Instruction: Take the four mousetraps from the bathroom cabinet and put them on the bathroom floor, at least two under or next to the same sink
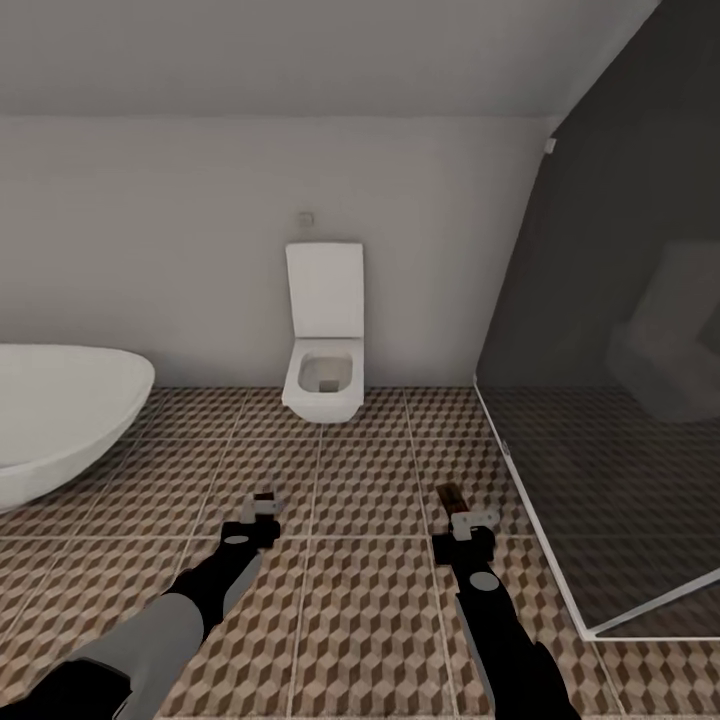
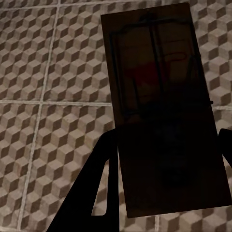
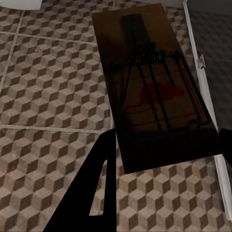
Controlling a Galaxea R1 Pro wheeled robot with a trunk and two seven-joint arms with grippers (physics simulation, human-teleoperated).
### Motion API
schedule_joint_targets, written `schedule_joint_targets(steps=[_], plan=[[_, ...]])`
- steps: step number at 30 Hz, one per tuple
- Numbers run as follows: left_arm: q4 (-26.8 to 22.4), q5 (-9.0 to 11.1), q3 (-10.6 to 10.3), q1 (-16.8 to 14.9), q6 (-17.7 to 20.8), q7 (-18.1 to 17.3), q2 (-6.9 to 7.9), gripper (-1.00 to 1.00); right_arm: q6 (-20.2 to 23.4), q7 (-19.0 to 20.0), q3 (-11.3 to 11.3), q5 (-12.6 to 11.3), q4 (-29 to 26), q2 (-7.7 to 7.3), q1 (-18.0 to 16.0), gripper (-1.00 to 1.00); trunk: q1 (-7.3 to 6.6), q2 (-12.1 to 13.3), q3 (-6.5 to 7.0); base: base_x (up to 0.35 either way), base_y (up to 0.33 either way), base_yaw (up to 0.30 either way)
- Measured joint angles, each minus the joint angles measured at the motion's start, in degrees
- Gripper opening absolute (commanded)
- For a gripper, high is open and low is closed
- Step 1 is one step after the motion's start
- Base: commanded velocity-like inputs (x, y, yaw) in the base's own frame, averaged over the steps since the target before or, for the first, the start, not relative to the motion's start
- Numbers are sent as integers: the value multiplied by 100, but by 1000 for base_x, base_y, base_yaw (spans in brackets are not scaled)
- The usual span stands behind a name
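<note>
Each gripper, left (image 1: 263, 503) and right (image 1: 462, 508), grasps 1 flat wooden mousetrap (image 2: 164, 116) (image 3: 154, 92), seemingly above cube-patterned tiles (image 1: 370, 600).

Dim flat render, soft blur; wrist views darker, mousetraps shadowed.

Your head camera looks forward and down across the floor (image 1: 370, 600) toward the toilet (image 1: 324, 375) on the far wall, both arms low in view. Each wrist camera looks along its pincer, close above the same tiles, with a mousetrap (image 2: 164, 116) near its lens.
</note>
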Motion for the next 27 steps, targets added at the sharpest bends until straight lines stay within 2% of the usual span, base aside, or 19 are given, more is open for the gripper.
schedule_joint_targets(steps=[27], plan=[[88,0,0,0,-3,1,-80,-100,0,3,0,0,0,3,0,-100,593,-1084,-733,0,0,0]])
